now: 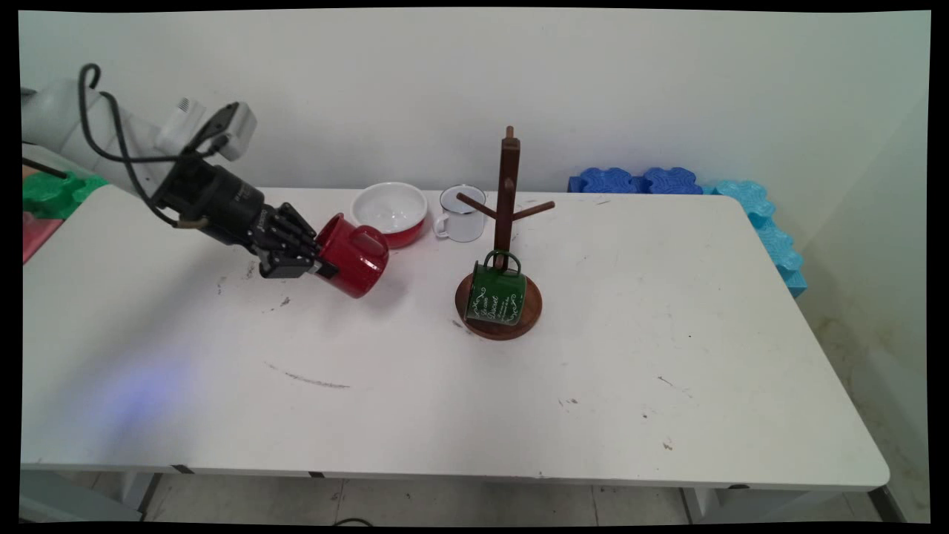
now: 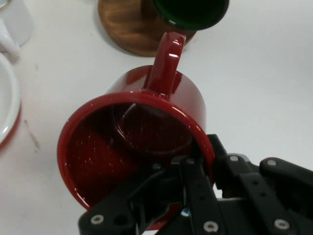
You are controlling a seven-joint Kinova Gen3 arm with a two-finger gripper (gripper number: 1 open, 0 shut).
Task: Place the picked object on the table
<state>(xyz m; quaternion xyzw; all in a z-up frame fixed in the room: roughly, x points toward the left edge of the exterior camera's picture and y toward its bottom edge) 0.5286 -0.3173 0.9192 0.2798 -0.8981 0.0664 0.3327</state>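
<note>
My black gripper [image 1: 324, 265] is shut on the rim of a red mug [image 1: 354, 256], one finger inside the mouth and one outside the wall. The mug hangs tilted on its side just above the table, its handle on top. In the hand view the red mug [image 2: 132, 142] opens toward the camera, its handle pointing away toward the wooden base [image 2: 129, 27] of the mug tree. The gripper [image 2: 203, 164] pinches the mug's lower right rim. A green mug [image 1: 495, 295] hangs low on the wooden mug tree [image 1: 507, 193], resting against its round base.
A red bowl with a white inside [image 1: 391, 211] and a small white enamel mug [image 1: 462, 214] stand behind the red mug. Blue foam blocks [image 1: 667, 182] line the table's far right edge; green and red items [image 1: 44, 196] sit at the far left.
</note>
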